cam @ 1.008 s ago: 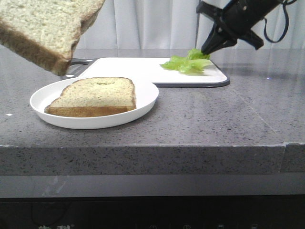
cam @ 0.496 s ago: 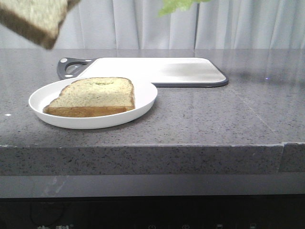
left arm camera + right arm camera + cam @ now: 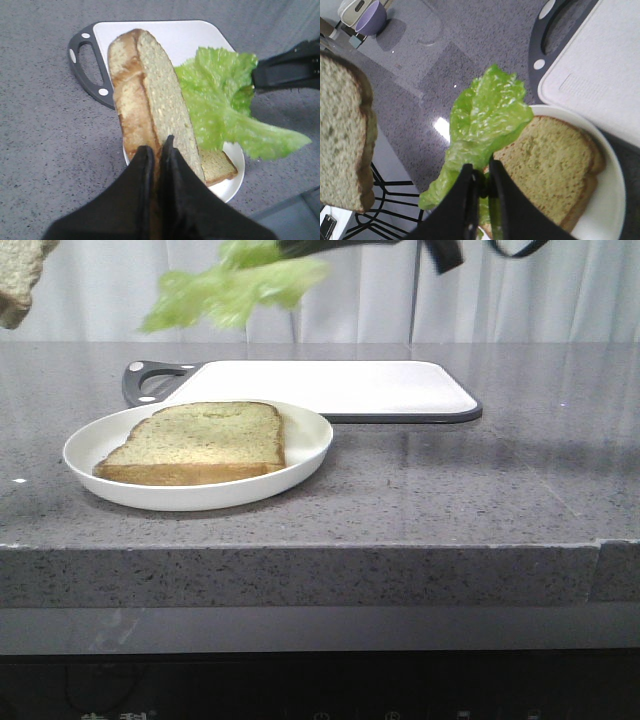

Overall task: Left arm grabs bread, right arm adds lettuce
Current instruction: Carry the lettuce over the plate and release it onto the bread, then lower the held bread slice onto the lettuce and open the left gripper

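The right gripper is closed on the stem end of the lettuce, which hangs in the air above the plate, between the cutting board and the raised bread. The left gripper is closed on 1 crust edge of the bread and holds it clear of the counter, off to the left side in the front view. A 2nd, thinner slice lies flat on the plate. The lettuce is light, thin and limp; in the left wrist view it droops away from the jaws, so it will likely swing and fold during motion. The stiffer stem end is judged the better hold. The bread is soft and compressible, and a hard pinch is likely to dent or tear it. Hold it at the crust, as here, with moderate force.
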Available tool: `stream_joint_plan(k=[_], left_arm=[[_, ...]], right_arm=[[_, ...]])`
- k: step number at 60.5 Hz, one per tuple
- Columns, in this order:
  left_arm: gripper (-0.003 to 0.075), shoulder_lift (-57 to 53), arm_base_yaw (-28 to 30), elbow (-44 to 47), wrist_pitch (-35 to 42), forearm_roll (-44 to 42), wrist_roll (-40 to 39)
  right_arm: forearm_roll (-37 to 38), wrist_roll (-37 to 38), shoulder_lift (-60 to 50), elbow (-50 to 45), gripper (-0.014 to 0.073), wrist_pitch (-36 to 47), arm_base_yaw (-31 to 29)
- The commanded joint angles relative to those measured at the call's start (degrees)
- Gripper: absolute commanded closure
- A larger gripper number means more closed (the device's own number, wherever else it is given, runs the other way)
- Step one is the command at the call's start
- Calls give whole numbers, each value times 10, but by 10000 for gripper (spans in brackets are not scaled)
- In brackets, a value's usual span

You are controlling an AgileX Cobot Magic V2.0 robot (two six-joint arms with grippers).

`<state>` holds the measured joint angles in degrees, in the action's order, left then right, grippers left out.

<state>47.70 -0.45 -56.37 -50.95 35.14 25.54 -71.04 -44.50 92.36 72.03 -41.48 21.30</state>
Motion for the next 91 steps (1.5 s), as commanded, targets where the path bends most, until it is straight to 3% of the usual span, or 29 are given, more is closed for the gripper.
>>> stream_joint_plan(k=[1, 27, 31, 40, 45, 53, 64, 75, 91], left_arm=[[741, -1, 7, -21, 39, 23, -6], [741, -1, 7, -21, 39, 23, -6], [741, -1, 7, -21, 37, 23, -6], [741, -1, 7, -21, 29, 27, -6], [741, 2, 7, -18, 18, 42, -6], [741, 26, 7, -17, 1, 67, -6], [741, 84, 7, -16, -18, 185, 60], [741, 158, 7, -13, -41, 302, 127], [741, 274, 7, -13, -84, 394, 184]], right_arm=[[-38, -11, -16, 2, 711, 29, 19], [-61, -11, 65, 0, 700, 42, 33], [-46, -11, 63, 0, 630, 46, 33], [0, -11, 51, 1, 334, 45, 32], [28, -11, 34, 2, 252, 37, 21], [85, -1, -14, 2, 249, 10, -13], [157, 33, -75, 2, 249, -42, -64], [168, 33, -108, 2, 249, -68, -87], [176, 33, -109, 2, 249, -66, -87]])
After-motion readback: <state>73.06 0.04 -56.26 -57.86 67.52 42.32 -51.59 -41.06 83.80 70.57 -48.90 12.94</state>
